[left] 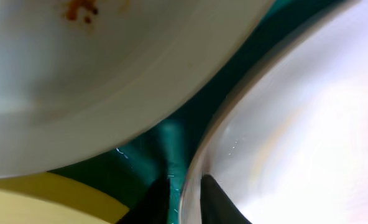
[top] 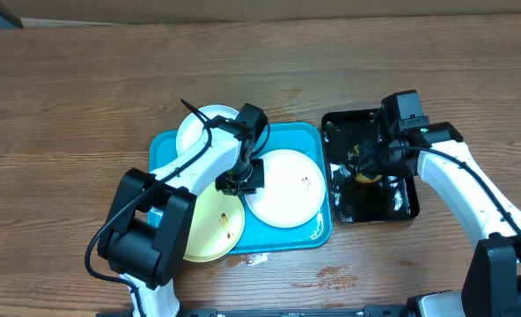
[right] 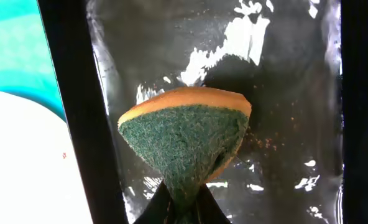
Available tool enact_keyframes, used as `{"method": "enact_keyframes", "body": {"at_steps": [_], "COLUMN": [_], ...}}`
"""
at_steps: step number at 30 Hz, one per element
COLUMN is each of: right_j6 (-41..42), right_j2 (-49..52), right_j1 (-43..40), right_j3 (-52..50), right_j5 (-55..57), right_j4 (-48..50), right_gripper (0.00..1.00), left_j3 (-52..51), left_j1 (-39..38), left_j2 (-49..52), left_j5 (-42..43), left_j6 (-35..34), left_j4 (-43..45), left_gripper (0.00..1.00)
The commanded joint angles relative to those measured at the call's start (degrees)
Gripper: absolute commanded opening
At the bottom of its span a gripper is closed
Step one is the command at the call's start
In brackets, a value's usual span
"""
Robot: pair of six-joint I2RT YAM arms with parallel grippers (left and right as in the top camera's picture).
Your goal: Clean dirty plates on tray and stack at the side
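Three plates lie on the turquoise tray (top: 306, 134): a white plate (top: 204, 129) at its far left, a larger white plate (top: 285, 189) with a small dark smudge at the right, and a pale yellow plate (top: 209, 231) at the near left. My left gripper (top: 240, 180) sits at the larger white plate's left rim. In the left wrist view that gripper (left: 185, 202) has a finger on each side of the rim of this plate (left: 296, 124). My right gripper (right: 183, 208) is shut on a green-and-yellow sponge (right: 184, 140) above the black tray (right: 283, 93).
The glossy, wet black tray (top: 403, 208) lies just right of the turquoise tray. In the left wrist view the far white plate (left: 78, 74) carries a brown smudge, and the yellow plate (left: 41, 199) shows at the lower left. Bare wooden table (top: 84, 88) surrounds both trays.
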Motion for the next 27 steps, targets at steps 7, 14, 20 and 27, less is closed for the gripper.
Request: {"method": "enact_keyframes", "body": {"at_steps": [7, 14, 20, 27], "right_j6": [7.7, 10.8, 10.6, 10.3], "right_j2": [-1.1, -1.1, -1.1, -1.1], "right_j1": [0.4, 0.4, 0.4, 0.4], "right_j3": [1.4, 1.4, 1.4, 1.4], "right_j5": [3.1, 3.2, 3.2, 2.1], "right_j4": [0.5, -0.2, -0.7, -1.4], "right_gripper": [0.04, 0.04, 0.04, 0.04], "left_j3": [1.2, 2.0, 2.0, 2.0], "left_j1": [0.5, 0.6, 0.6, 0.6], "left_j2": [0.6, 0.6, 0.6, 0.6], "left_j5": [-0.4, -0.4, -0.3, -0.3], "left_j6": [1.7, 1.7, 1.7, 1.7], "left_j4": [-2.9, -3.1, -2.1, -1.9], "left_gripper": [0.29, 0.37, 0.04, 0.04]}}
